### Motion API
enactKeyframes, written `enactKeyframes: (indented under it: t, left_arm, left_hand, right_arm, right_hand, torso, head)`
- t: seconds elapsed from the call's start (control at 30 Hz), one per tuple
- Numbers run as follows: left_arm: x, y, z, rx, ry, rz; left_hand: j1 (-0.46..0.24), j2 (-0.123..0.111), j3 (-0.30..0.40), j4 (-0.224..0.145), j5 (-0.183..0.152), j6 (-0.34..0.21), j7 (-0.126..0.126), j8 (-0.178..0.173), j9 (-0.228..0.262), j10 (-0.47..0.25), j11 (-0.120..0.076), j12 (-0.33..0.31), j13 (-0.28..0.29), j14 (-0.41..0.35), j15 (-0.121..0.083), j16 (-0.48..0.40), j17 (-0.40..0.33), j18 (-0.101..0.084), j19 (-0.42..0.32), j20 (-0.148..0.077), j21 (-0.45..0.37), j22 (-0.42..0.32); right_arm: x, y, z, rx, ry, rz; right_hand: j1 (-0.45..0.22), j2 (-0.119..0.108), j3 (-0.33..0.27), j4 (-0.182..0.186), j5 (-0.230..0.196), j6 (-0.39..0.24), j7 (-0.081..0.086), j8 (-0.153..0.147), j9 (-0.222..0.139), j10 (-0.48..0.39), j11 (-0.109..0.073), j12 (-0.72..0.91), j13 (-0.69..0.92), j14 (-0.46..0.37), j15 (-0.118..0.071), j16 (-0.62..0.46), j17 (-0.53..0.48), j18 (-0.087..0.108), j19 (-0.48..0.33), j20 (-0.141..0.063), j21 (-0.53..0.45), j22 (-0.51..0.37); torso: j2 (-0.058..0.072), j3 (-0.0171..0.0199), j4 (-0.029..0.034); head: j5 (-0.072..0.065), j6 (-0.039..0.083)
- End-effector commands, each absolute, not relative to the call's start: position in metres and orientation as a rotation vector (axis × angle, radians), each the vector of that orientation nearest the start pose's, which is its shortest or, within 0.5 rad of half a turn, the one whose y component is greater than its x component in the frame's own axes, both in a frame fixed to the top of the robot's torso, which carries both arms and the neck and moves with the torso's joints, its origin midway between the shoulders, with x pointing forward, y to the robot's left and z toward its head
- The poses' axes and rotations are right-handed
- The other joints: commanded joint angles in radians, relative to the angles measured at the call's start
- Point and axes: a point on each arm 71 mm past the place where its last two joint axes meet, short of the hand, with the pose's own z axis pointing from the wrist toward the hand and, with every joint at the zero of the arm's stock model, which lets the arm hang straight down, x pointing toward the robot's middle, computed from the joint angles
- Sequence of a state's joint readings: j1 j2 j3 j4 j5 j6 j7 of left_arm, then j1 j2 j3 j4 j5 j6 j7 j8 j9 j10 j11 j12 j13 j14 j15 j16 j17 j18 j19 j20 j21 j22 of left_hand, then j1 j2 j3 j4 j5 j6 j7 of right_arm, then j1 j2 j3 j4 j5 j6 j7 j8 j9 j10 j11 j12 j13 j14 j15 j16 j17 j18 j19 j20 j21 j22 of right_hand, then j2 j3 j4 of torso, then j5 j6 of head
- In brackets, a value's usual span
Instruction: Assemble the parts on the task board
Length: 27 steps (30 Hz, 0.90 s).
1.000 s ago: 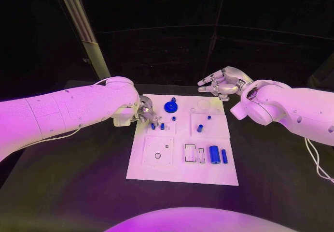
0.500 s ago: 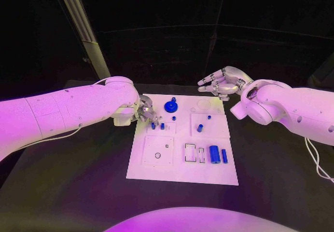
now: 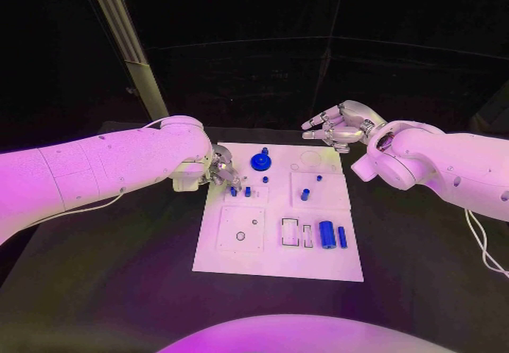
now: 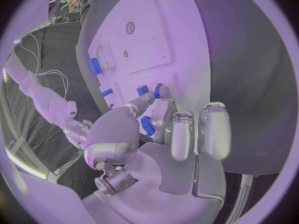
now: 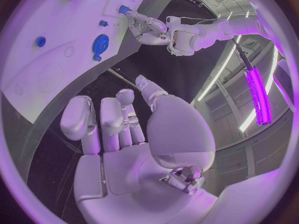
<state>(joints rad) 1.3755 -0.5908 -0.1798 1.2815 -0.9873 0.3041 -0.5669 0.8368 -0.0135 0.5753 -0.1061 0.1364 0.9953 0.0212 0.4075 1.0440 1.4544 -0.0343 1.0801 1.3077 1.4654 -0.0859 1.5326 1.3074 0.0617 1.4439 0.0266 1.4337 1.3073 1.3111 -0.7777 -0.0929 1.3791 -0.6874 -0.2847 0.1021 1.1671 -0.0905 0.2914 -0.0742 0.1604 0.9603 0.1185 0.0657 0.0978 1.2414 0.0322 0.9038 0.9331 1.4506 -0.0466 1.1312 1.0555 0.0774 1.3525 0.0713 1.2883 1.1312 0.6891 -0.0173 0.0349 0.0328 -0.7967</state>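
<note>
The white task board (image 3: 242, 259) lies mid-table. My left hand (image 3: 221, 170) is at the board's left edge, and its thumb and a finger are closed just above a small blue peg (image 3: 233, 191) standing on the board. A second peg (image 3: 247, 192) is just beside it. The right wrist view shows the same fingertips near the peg (image 5: 124, 9). My right hand (image 3: 337, 125) hovers beyond the board's far right corner, fingers spread and holding nothing. A round blue knob (image 3: 261, 162) stands near the far edge.
More blue parts are on the board: a short cylinder (image 3: 304, 195), a small peg (image 3: 318, 177), a thick cylinder (image 3: 326, 234) and a thin one (image 3: 341, 236) at the near right. A pale post (image 3: 132, 55) rises at the back left.
</note>
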Motion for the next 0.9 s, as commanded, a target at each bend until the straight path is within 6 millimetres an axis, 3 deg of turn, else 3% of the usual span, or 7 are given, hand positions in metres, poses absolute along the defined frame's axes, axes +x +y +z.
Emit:
enactKeyframes:
  t: [0.03,0.23,0.33,0.4,0.77,0.9]
  left_arm:
    - [0.5223,0.1648,-0.2061,-0.028,2.469,-0.265]
    - [0.5223,0.1646,-0.2063,-0.027,2.47,-0.266]
    - [0.5227,0.1645,-0.2061,-0.032,2.464,-0.271]
    - [0.523,0.1645,-0.206,-0.036,2.459,-0.274]
    - [0.5239,0.1658,-0.2055,-0.061,2.441,-0.289]
    - [0.5247,0.1673,-0.2048,-0.081,2.419,-0.3]
  left_hand:
    - [0.001,-0.011,-0.007,0.003,-0.003,0.009,0.001,0.001,-0.002,-0.001,-0.007,-0.005,0.028,0.094,-0.005,0.003,0.213,-0.012,0.004,-0.003,0.002,0.088]
    - [-0.005,-0.019,-0.014,0.011,-0.01,0.011,0.001,0.0,-0.003,-0.001,-0.007,-0.007,0.027,0.093,-0.005,0.003,0.212,-0.012,0.004,-0.003,0.002,0.088]
    - [-0.012,-0.028,-0.029,0.025,-0.076,0.016,0.0,0.0,-0.005,0.0,-0.007,-0.006,0.026,0.094,-0.005,0.003,0.213,-0.012,0.004,-0.003,0.001,0.089]
    - [-0.02,-0.04,-0.044,0.035,-0.087,0.019,0.002,0.0,-0.006,0.001,-0.006,-0.005,0.026,0.094,-0.005,0.003,0.213,-0.012,0.005,-0.003,0.001,0.09]
    - [-0.042,-0.1,-0.105,0.082,-0.088,0.024,0.003,-0.003,-0.008,0.001,-0.006,-0.006,0.025,0.093,-0.005,0.003,0.212,-0.013,0.005,-0.004,0.001,0.091]
    - [-0.04,-0.109,-0.115,0.096,-0.088,0.025,0.002,-0.004,-0.009,0.001,-0.006,-0.005,0.025,0.093,-0.005,0.003,0.212,-0.013,0.006,-0.004,0.001,0.092]
  right_arm:
    - [0.5251,-0.2101,-0.1567,0.446,1.686,1.074]
    - [0.5252,-0.2101,-0.1566,0.446,1.685,1.074]
    - [0.5252,-0.2101,-0.1566,0.446,1.685,1.074]
    - [0.5252,-0.2101,-0.1566,0.446,1.685,1.074]
    - [0.5253,-0.2102,-0.1566,0.446,1.684,1.073]
    - [0.5254,-0.2102,-0.1566,0.446,1.684,1.073]
  right_hand:
    - [-0.008,-0.002,0.0,-0.005,0.005,-0.003,0.0,-0.001,0.001,-0.004,0.0,-0.003,-0.001,0.007,0.003,-0.006,-0.001,0.016,0.0,-0.004,-0.007,-0.001]
    - [-0.008,-0.002,0.0,-0.005,0.005,-0.003,0.0,-0.001,0.001,-0.004,0.0,-0.003,-0.001,0.007,0.003,-0.006,-0.001,0.016,0.0,-0.004,-0.007,-0.001]
    - [-0.008,-0.002,0.0,-0.005,0.005,-0.003,0.0,-0.001,0.001,-0.004,0.0,-0.003,-0.001,0.007,0.003,-0.006,-0.001,0.016,0.0,-0.004,-0.007,-0.001]
    - [-0.008,-0.002,0.0,-0.005,0.005,-0.003,0.0,-0.001,0.001,-0.004,0.0,-0.003,-0.001,0.007,0.003,-0.006,-0.001,0.016,0.0,-0.004,-0.007,-0.001]
    - [-0.009,-0.002,0.0,-0.005,0.005,-0.003,0.0,-0.001,0.001,-0.005,0.0,-0.004,-0.002,0.006,0.003,-0.009,-0.003,0.016,-0.001,-0.004,-0.009,-0.004]
    - [-0.009,-0.002,0.0,-0.005,0.005,-0.003,0.0,-0.001,0.001,-0.005,0.0,-0.004,-0.002,0.006,0.003,-0.009,-0.003,0.016,-0.001,-0.004,-0.009,-0.004]
  torso:
    - [0.0,0.0,-0.0002]
    - [0.0,-0.0003,0.0003]
    - [0.0,-0.0001,0.0002]
    - [0.0,0.0,0.0002]
    - [0.0,-0.0003,0.0003]
    - [0.0,-0.0004,0.0005]
  head:
    - [0.0,-0.001]
    - [0.0,-0.002]
    - [-0.001,-0.002]
    - [-0.001,-0.002]
    - [-0.001,-0.002]
    - [0.0,0.0]
